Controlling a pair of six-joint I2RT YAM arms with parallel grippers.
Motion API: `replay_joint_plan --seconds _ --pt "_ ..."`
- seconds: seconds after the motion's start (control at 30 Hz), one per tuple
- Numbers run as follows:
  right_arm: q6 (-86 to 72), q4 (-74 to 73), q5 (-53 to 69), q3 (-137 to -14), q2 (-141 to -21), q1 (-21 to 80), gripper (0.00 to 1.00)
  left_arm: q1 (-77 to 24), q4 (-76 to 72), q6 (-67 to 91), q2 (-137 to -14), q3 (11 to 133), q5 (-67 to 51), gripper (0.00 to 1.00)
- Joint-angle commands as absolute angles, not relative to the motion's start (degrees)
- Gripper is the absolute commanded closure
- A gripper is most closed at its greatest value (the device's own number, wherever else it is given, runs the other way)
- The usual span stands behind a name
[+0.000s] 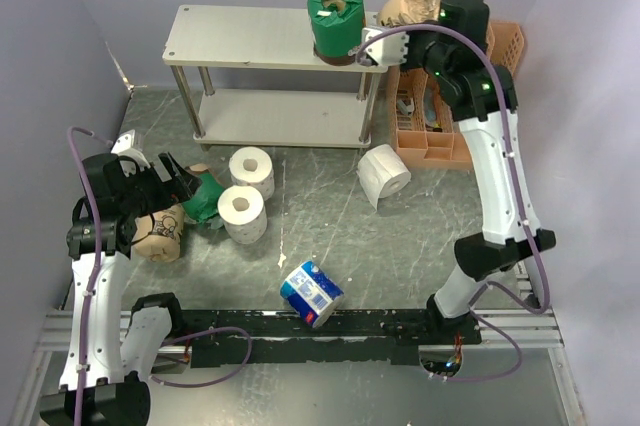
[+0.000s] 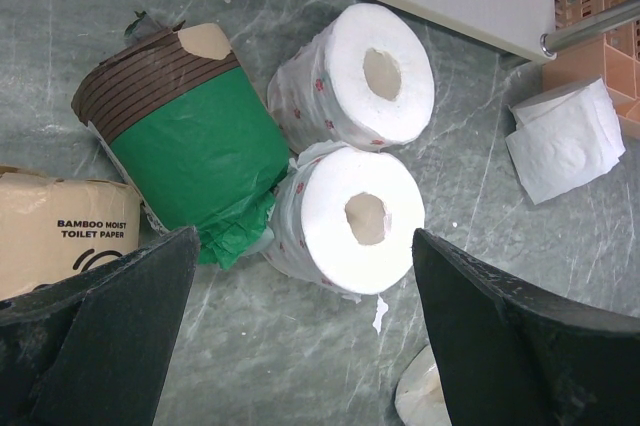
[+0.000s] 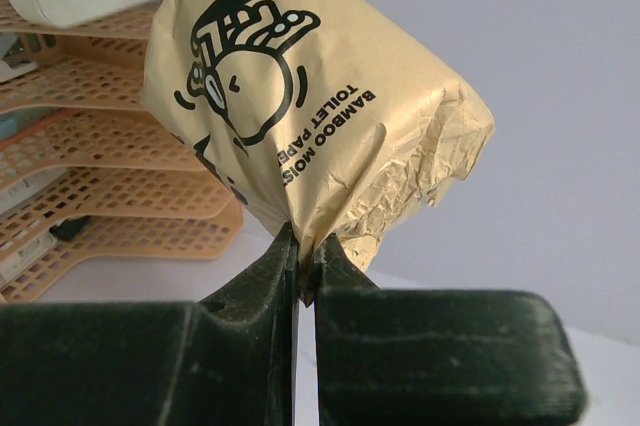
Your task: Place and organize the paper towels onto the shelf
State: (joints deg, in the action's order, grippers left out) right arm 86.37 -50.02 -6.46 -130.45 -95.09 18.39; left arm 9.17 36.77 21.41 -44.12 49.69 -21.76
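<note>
The shelf (image 1: pixel 250 38) stands at the back, with a green-wrapped roll (image 1: pixel 338 21) upright on the right end of its top board. My right gripper (image 1: pixel 398 22) is shut on the wrapper of a tan roll (image 3: pixel 300 106) and holds it in the air just right of that end; the pinch shows in the right wrist view (image 3: pixel 307 266). My left gripper (image 2: pixel 300 336) is open and empty above the table. It hovers by a second green roll (image 2: pixel 185 146), two white rolls (image 2: pixel 360 76) (image 2: pixel 350 216) and a second tan roll (image 2: pixel 60 231).
A third white roll (image 1: pixel 384 172) lies by the shelf's right leg. A blue-and-white roll (image 1: pixel 311 293) lies near the front edge. An orange slotted organizer (image 1: pixel 440 126) stands right of the shelf, under my right arm. Walls close in on the left and the right.
</note>
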Motion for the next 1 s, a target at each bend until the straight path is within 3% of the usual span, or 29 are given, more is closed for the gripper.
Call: replay_joint_plan --seconds 0.0,0.47,0.93,0.97 --pt "88.2 -47.4 -8.3 -133.8 -97.4 20.6 1.00 9.7 35.3 20.9 -43.1 49.3 -21.9 0.00" --pt "92.0 -50.0 -17.0 -141.3 -107.8 34.2 1.00 9.7 35.5 20.9 -41.5 49.4 -21.4 0.01" --pt "94.0 -45.3 -18.1 -139.6 -110.2 32.6 1.00 9.5 35.6 20.7 -41.5 49.5 -21.9 0.00" --pt "93.8 -43.8 -17.5 -139.1 -109.9 32.4 0.91 9.5 35.6 20.7 -41.4 49.6 -21.8 0.01"
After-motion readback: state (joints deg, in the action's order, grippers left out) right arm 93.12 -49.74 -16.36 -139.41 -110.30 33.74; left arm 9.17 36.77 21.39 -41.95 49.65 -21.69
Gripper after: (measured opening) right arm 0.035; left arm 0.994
